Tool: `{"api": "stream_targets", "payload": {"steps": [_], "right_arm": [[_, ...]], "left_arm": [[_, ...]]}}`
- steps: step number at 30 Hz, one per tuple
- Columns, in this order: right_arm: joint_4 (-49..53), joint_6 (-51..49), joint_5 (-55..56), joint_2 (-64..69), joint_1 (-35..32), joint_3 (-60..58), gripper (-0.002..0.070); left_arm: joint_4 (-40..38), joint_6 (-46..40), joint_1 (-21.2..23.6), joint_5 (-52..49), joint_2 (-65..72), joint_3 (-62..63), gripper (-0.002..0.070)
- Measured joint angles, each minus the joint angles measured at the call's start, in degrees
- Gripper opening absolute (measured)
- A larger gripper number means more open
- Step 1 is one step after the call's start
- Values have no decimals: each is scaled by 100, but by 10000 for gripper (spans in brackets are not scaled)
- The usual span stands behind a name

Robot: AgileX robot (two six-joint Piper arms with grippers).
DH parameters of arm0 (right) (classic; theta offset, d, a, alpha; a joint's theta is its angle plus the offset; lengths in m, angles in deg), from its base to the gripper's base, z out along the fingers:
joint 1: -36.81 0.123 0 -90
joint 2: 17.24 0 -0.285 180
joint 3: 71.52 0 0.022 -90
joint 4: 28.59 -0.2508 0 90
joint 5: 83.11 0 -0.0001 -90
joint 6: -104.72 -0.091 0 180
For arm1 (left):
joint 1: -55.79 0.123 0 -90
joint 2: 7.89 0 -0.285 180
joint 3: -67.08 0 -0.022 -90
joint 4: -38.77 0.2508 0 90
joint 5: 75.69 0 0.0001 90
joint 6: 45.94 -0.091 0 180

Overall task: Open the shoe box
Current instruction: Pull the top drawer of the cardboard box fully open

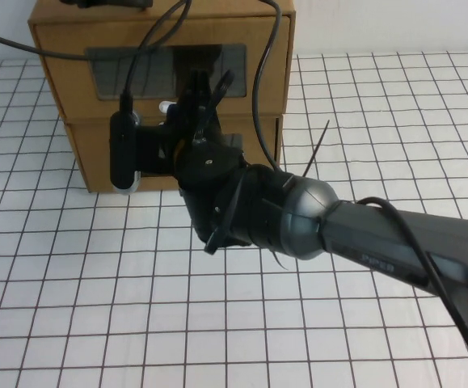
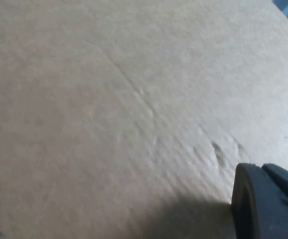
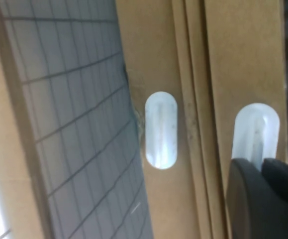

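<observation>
my right gripper [image 1: 197, 93] is at the shoe box [image 1: 72, 48] front by a white tab [image 3: 255, 127], my left gripper [image 2: 268, 201] close against its cardboard; i cannot tell either grip. i'd pull straight out.

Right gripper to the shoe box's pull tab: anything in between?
Nothing visible. The right gripper sits right at a white pull tab on the shoe box front. The left gripper is close over plain cardboard of the box.

Matt cardboard shoe box [image 1: 64, 89], plastic pull tab [image 3: 255, 127]
</observation>
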Motion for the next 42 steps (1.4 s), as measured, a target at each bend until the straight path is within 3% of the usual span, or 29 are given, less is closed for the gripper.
{"api": "stream_targets", "payload": {"steps": [7, 21, 42], "right_arm": [[-755, 356, -207, -412, 315, -299, 6], [-1598, 380, -524, -1767, 1058, -1990, 7], [-3096, 1049, -1496, -2270, 1921, -2047, 8]], "left_arm": [[11, 156, 0, -13, -10, 13, -2], [0, 324, 0, -54, -10, 13, -2], [19, 324, 0, -54, -9, 13, -2]]}}
